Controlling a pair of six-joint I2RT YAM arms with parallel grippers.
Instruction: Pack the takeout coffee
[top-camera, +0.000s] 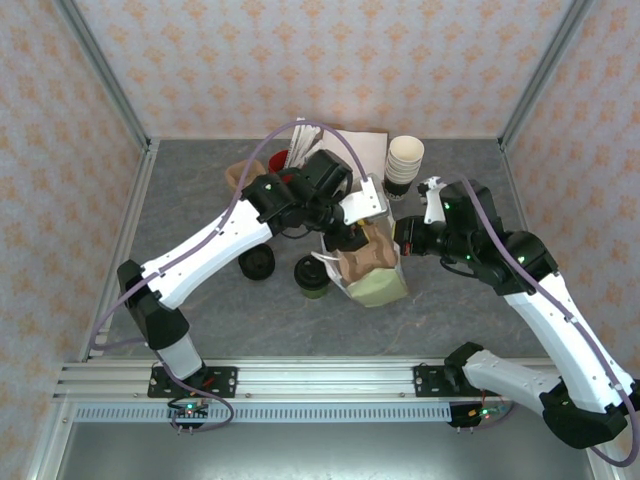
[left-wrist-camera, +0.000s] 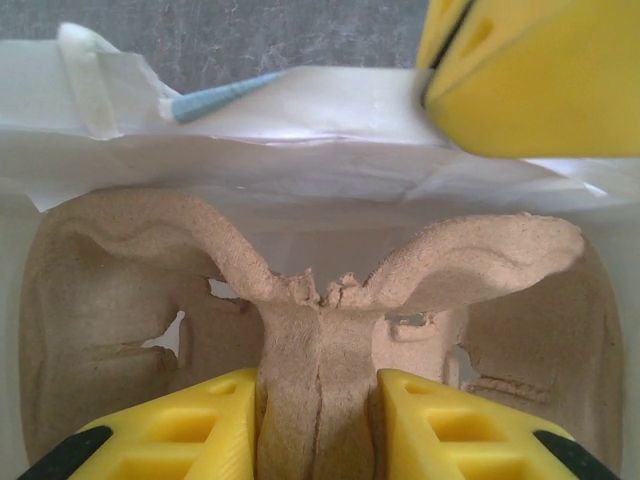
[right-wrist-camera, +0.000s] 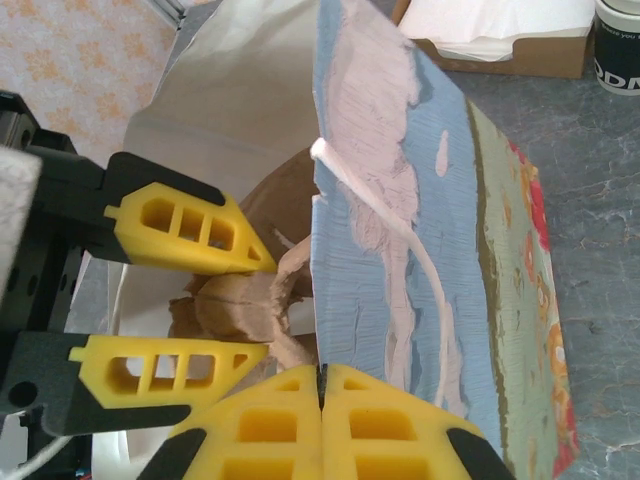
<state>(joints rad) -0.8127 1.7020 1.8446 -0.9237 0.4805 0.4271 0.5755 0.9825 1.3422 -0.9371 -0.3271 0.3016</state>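
Coffee (top-camera: 313, 276) stands just left of bag (top-camera: 385, 288), nearer left claw (left-wrist-camera: 320, 425), which grips carrier (left-wrist-camera: 320, 300); right claw (right-wrist-camera: 320, 405) pinches bag.

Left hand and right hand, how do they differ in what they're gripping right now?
The left hand clamps the brown pulp cup carrier by its centre ridge; the right hand pinches the paper bag wall. The left hand's fingers stand apart around the ridge; the right hand's meet on thin paper. Both have yellow fingers.
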